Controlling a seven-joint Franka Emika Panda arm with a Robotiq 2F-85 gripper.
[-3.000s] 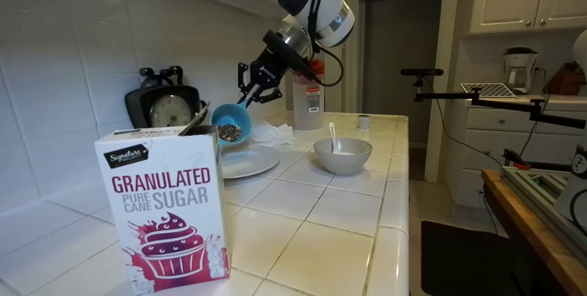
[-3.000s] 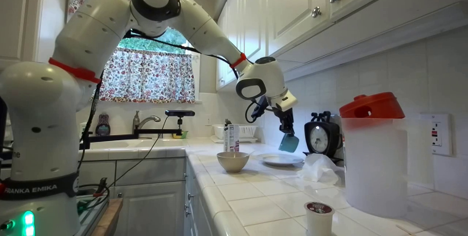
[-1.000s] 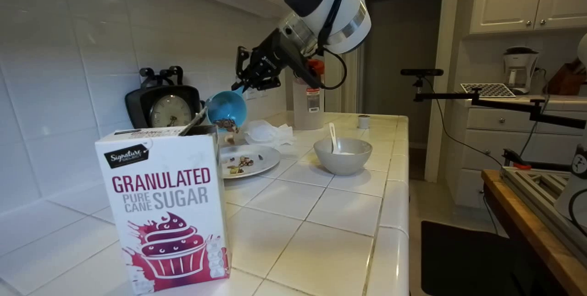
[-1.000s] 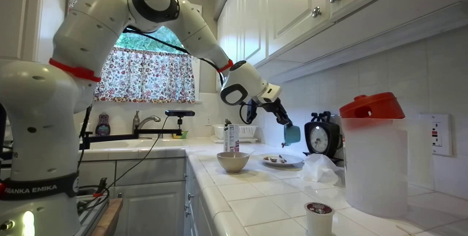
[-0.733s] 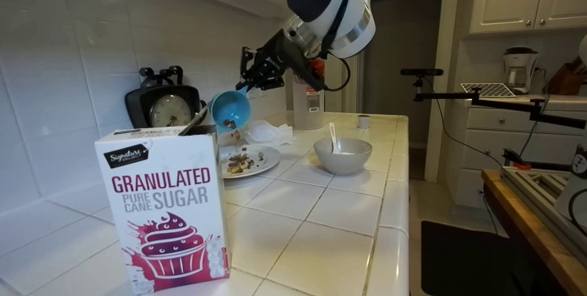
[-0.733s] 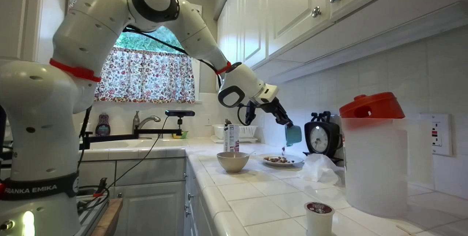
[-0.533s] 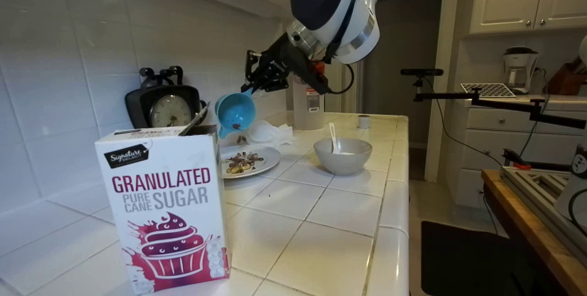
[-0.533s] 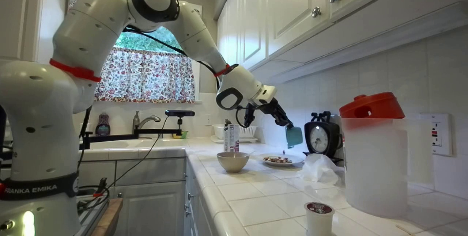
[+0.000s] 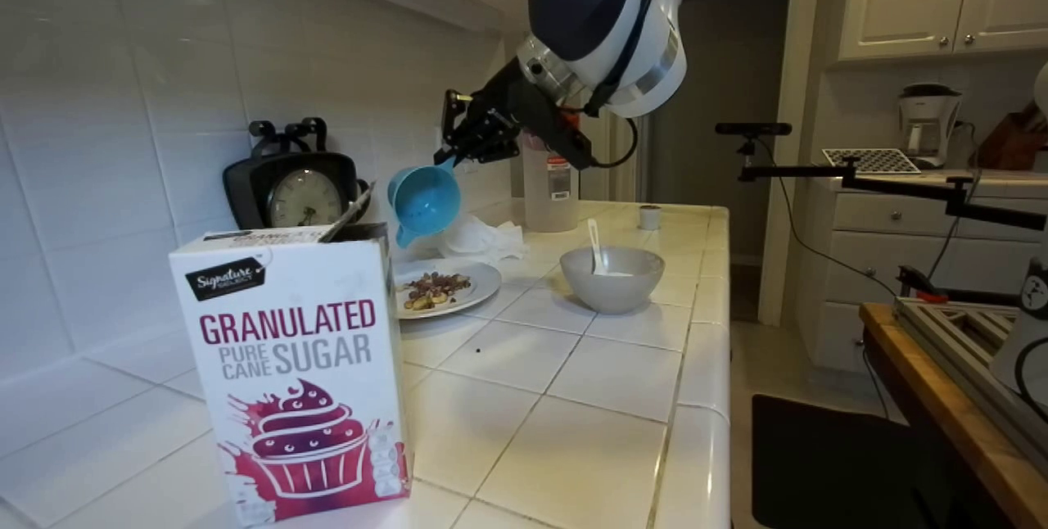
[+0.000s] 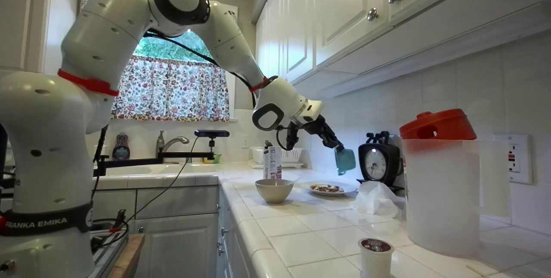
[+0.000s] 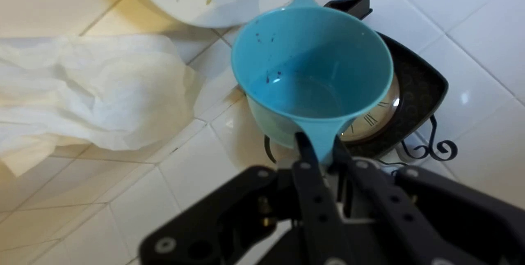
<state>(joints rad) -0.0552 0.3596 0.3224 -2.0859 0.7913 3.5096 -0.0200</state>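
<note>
Firstly, one black two-fingered gripper (image 11: 320, 152), its jaws clenched on the handle of one light-blue round plastic cup (image 11: 311, 68). Cup position: aloft, tipped on its side, close to one round white plate (image 9: 485, 283); a few dark specks cling to its inner wall. On the plate, a loose heap of brown and tan nut-like pieces (image 9: 438, 287).

Surface: one countertop (image 9: 565, 382) of glossy white square tiles, bearing a dark crumb (image 9: 478, 350). Along the white-tiled wall (image 9: 98, 185): one black-framed clock (image 9: 307, 200) with a pale round dial; one crumpled sheet of white paper (image 11: 123, 92) near the plate. Toward the counter's edge: one grey round bowl (image 9: 612, 287) holding a white-handled utensil (image 9: 595, 238), contents apparently white, though hard to make out. Also, one white and magenta cardboard sugar box (image 9: 295, 382), upright, top flap raised; one translucent plastic pitcher (image 10: 443, 196), red lid (image 10: 439, 124) tilted; one small white pod cup (image 10: 376, 261).

Room: white panelled overhead cabinets (image 10: 344, 7); one flowered fabric curtain (image 10: 170, 91); one curved metal faucet (image 10: 173, 139); one white dish rack (image 10: 292, 155); one white coffee maker (image 9: 925, 115); one black floor mat (image 9: 827, 463).
</note>
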